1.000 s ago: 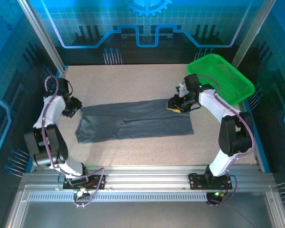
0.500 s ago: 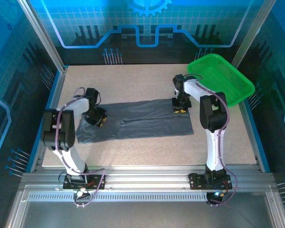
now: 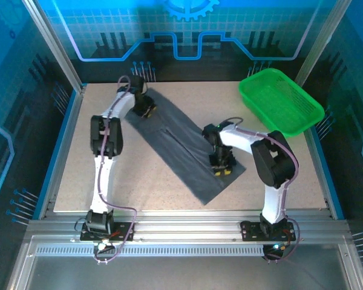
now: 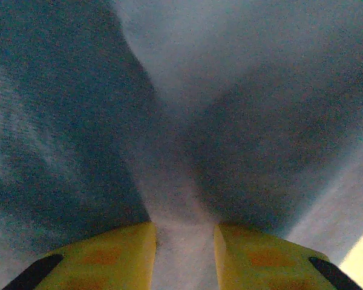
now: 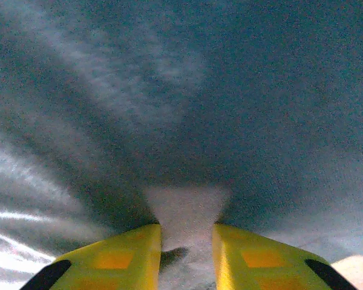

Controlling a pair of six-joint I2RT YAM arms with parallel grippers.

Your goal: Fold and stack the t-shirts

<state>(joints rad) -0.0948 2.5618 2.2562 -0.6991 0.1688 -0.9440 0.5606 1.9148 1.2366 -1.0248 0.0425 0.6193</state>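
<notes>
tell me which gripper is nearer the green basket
Right. The right gripper presses on the t-shirt near its near end, in front and left of the green basket. The left gripper is at the t-shirt's far end, much farther to the basket's left.

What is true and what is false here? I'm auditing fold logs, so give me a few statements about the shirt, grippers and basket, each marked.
1. The shirt lies diagonally on the table. True.
2. The shirt is inside the basket. False: it lies on the table, apart from the basket.
3. The left gripper has cloth pinched between its fingers. False: its fingers are apart.
4. The right gripper grips the shirt's far end. False: it presses on the shirt close to the near end; the left gripper is at the far end.
</notes>
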